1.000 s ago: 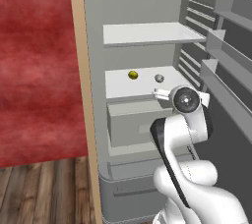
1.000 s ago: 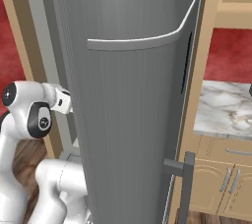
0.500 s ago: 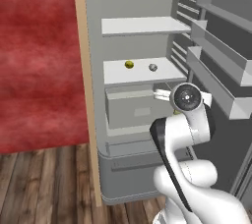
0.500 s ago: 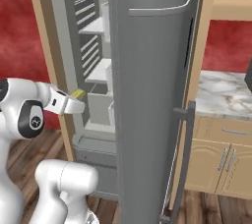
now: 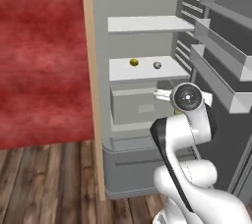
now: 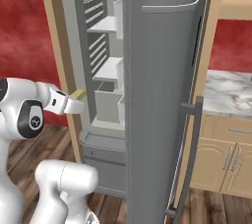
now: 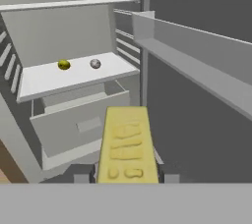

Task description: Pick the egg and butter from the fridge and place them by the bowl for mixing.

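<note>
Your butter (image 7: 127, 144) is already in the gripper (image 7: 127, 175): the jaws are pinched narrowly on the near end of the pale-yellow block, which juts toward 12 o'clock in the hand view, its top face stamped with shallow relief marks. Judge it light but soft and a little greasy; a grip at one end leaves the long free end to lever, so move smoothly and avoid squeezing harder, which could dent it. From the right base view you see the same stick (image 6: 78, 93) poking out just in front of the open fridge (image 6: 98, 134).

The egg (image 7: 64, 64) is on the white middle shelf, at about 10 o'clock from the butter, a small dull-gold ball. Treat it as fragile and prone to rolling; take it across its widest part, gently. Just beside it, toward 3 o'clock, lies a small grey ball (image 7: 95, 63), not touching.

Beneath the shelf is a matt grey drawer (image 7: 78, 125); smooth grey door racks (image 7: 197, 46) run along the right. A tan wooden surround (image 5: 93, 95) frames the fridge beside a mottled red wall (image 5: 44, 56) and plank floor (image 5: 49, 179).
</note>
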You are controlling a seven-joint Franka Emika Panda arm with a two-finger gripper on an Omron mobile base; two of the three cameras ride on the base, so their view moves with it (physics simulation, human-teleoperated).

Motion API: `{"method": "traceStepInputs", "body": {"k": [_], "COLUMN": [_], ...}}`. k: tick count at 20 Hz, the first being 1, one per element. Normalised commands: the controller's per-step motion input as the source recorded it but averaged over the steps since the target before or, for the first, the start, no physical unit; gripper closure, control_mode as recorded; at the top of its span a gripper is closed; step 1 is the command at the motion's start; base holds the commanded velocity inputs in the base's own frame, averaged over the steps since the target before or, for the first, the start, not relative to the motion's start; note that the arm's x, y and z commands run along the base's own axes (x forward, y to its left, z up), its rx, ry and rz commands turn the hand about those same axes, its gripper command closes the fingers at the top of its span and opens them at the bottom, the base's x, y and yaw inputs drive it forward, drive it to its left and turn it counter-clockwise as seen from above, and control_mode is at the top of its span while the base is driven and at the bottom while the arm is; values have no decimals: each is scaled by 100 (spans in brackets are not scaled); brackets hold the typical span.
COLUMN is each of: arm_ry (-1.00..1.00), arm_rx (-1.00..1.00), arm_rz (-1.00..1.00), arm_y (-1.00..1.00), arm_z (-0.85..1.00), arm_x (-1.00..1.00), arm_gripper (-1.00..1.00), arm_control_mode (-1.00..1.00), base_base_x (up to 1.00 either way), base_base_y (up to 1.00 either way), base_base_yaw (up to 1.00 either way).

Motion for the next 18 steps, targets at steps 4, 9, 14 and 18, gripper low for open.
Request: {"method": "traceStepInputs", "body": {"k": [4, 9, 14, 18], "arm_ry": [0, 0, 0, 0], "arm_rx": [0, 0, 0, 0], "arm_rz": [0, 0, 0, 0], "arm_y": [0, 0, 0, 0], "arm_z": [0, 0, 0, 0], "arm_x": [0, 0, 0, 0], "arm_gripper": [100, 100, 100, 100], "arm_control_mode": [100, 100, 100, 100], "base_base_x": [-35, -9, -2, 0], "base_base_y": [68, 73, 38, 23], "base_base_yaw": [-18, 1, 89, 95]}}
